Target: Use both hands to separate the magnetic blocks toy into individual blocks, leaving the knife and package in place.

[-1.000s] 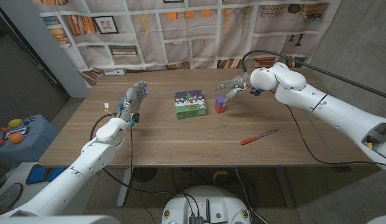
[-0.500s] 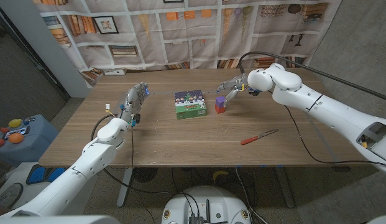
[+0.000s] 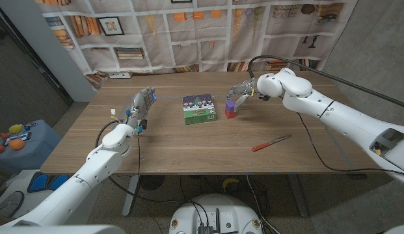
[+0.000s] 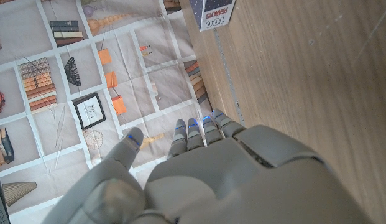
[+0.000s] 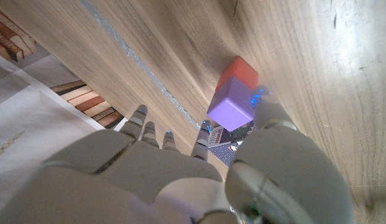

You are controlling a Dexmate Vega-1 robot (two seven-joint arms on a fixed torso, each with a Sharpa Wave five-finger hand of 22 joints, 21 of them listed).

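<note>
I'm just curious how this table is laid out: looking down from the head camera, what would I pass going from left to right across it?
left hand → package → magnetic blocks toy → knife

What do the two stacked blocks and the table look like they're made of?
Blocks: probably smooth plastic; flat purple and red-orange faces with a soft sheen and rounded edges. Table: wood or wood-look laminate; grain lines show, matte finish.

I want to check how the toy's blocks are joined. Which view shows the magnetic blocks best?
The right wrist view: the magnetic blocks show large, the purple cube joined to the red one, just beyond the right hand. The head view shows them small, beside the package. The left wrist view shows a package corner.
</note>
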